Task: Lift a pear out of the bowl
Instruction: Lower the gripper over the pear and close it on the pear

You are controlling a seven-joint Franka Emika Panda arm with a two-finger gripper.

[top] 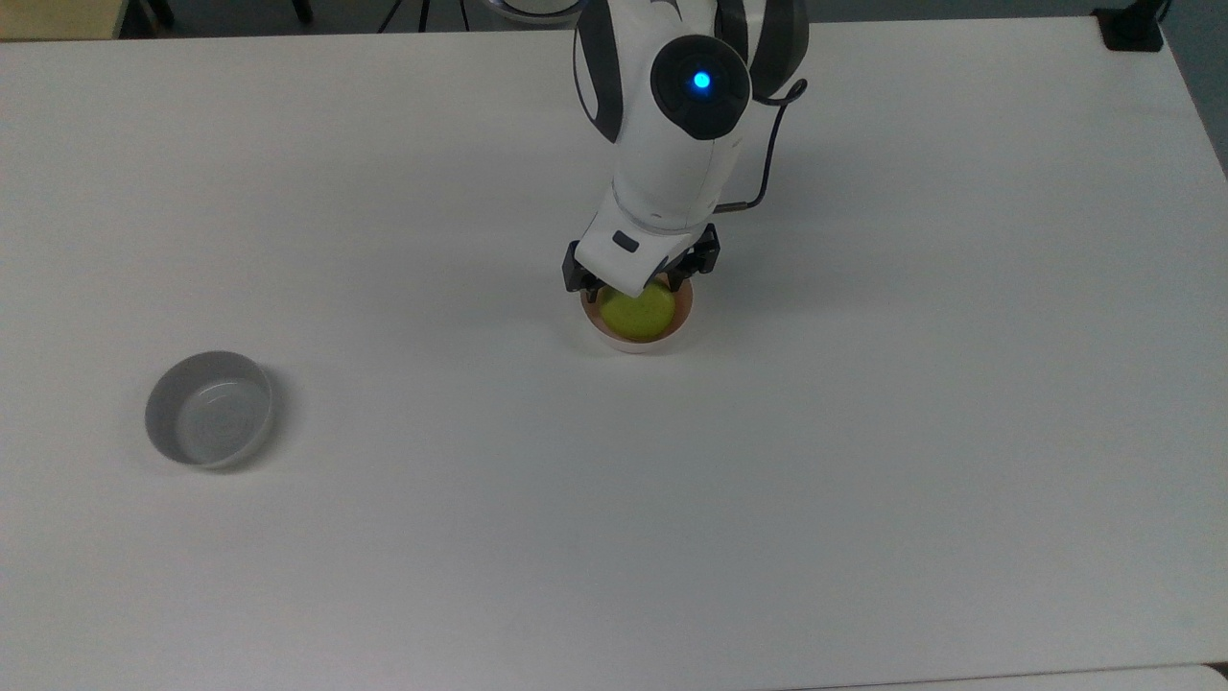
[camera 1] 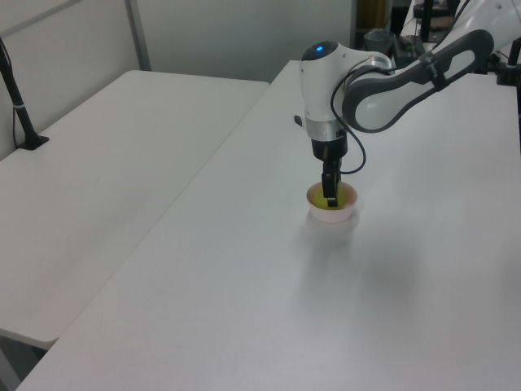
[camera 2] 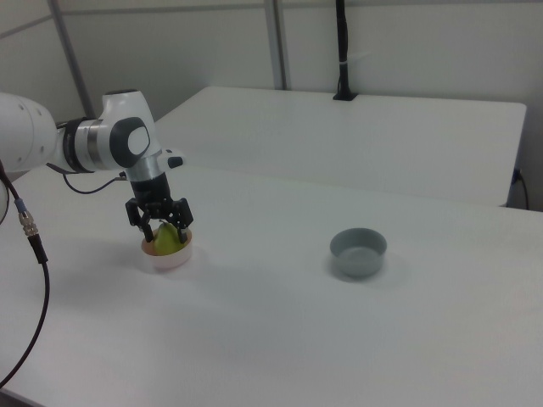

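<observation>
Now spread fingers point(camera 2: 166, 234) straddle the pear point(top: 637, 313) on a white table point(top: 863, 432).

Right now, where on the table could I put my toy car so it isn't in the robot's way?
The big bare stretch of table between the grey bowl and the pink bowl is free, and so is the top view's right side. It is crowded only at the pink bowl, where the gripper straddles the pear.
</observation>
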